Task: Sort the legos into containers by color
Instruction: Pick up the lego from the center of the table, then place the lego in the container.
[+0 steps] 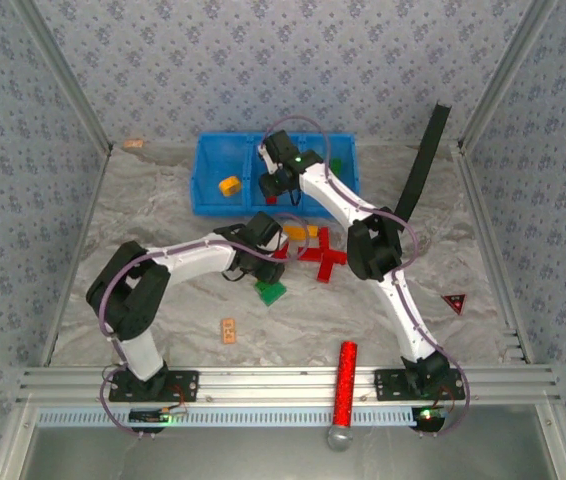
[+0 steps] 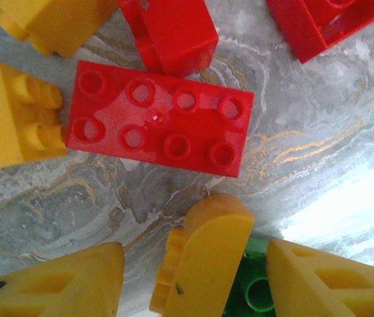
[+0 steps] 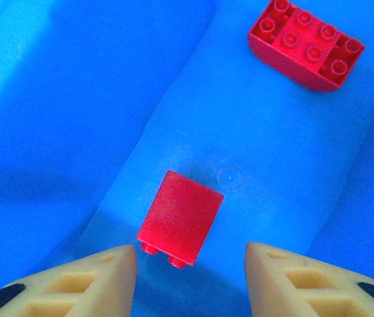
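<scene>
Blue plastic joined bins (image 1: 206, 190) stand at twelve o'clock on the marbled counter (image 1: 143, 215). Over the middle one the right claw (image 3: 190, 249) hangs spread, with a small red brick (image 3: 180, 218) lying loose on the bin floor between its tips and a rounded red studded brick (image 3: 306, 46) at one o'clock. The left claw (image 2: 195, 251) is spread around a yellow-orange rounded brick (image 2: 203, 264) without touching it, and a red eight-stud brick (image 2: 160, 125) lies at twelve o'clock.

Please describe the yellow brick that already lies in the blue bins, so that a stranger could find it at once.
Look at the far side of the table, where the blue containers stand in a row. In their leftmost compartment lies the yellow-orange brick. It is the one brick I can see there; the green brick sits in the rightmost compartment.
</scene>
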Available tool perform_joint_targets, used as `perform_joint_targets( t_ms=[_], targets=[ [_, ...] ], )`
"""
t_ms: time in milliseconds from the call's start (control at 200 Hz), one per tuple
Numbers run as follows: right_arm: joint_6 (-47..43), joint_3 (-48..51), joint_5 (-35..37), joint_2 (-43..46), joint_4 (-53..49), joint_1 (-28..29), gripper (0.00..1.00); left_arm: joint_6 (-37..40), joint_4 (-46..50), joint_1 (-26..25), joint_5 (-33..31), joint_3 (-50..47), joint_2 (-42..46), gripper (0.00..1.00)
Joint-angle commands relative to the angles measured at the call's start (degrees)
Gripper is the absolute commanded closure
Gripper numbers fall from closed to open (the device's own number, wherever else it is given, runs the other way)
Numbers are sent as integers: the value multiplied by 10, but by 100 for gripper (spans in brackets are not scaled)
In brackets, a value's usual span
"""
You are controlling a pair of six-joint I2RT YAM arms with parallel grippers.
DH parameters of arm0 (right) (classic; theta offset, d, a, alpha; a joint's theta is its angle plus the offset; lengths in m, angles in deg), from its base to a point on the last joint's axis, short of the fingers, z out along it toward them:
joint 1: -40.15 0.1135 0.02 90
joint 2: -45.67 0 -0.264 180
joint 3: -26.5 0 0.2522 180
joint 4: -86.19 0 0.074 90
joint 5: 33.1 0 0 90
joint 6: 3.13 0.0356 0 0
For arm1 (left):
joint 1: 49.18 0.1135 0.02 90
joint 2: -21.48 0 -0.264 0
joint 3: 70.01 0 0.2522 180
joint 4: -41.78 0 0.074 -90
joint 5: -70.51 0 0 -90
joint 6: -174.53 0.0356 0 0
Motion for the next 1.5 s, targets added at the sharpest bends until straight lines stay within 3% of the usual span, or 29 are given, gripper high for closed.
perform_joint_targets(
  t_ms=[0,270,500,720,1074,1214,1499],
  targets=[
    [-8,21,-5,38,-4,1,53,11,18,-2,-26,19,-20,41],
    [-9,132,-1,127,11,3,52,9,8,-1,-29,41,-71,45],
    [1,225,28,192,31,1,52,-4,17,0,-14,28,-84,62],
    [6,253,35,237,29,1,51,-17,28,9,-18,-2,-63,73],
    [18,295,50,303,16,10,50,-40,48,24,-51,12,34,78],
    [31,378,48,374,30,17,48,-51,61,56,-68,27,86,79],
    [116,573,-8,515,74,53,39,-72,40,178,-70,60,154,78]
  ],
)
